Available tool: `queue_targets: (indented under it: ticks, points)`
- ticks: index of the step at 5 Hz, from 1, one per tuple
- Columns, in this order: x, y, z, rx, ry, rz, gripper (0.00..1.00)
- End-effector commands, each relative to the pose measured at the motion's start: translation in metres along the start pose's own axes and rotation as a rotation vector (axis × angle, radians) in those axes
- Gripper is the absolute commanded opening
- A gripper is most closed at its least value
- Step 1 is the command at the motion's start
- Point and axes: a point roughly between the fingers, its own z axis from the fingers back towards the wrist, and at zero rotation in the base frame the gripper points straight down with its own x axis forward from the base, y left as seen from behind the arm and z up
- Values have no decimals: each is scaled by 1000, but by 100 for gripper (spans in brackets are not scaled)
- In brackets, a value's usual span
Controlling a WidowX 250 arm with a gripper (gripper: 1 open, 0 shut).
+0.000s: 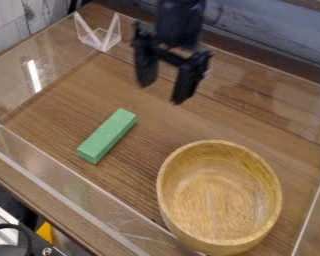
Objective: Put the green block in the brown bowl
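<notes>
The green block [108, 135] lies flat on the wooden table, left of centre, its long side running diagonally. To its lower right stands the brown bowl [219, 195], round and empty, with a thick rim. My gripper [166, 80] hangs above the table behind both, pointing down, its two black fingers apart and nothing between them. It is up and to the right of the block and clear of it.
Clear plastic walls [43, 60] fence the table on the left, front and back. A small transparent stand [97, 32] sits at the back left corner. Bare wood [256, 110] lies to the right of the gripper.
</notes>
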Motion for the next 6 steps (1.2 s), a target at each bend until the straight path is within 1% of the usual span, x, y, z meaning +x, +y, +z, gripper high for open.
queue_targets:
  ticks: [1, 2, 3, 4, 5, 6]
  points:
    - [-29, 26, -5, 28, -41, -62, 100]
    - [-40, 58, -15, 48, -55, -45, 100]
    - [-46, 72, -25, 58, -65, -29, 100]
    - [-54, 64, -45, 51, -67, -6, 100]
    - [-60, 56, -71, 43, -79, 26, 100]
    - [-60, 62, -80, 42, -98, 32, 100]
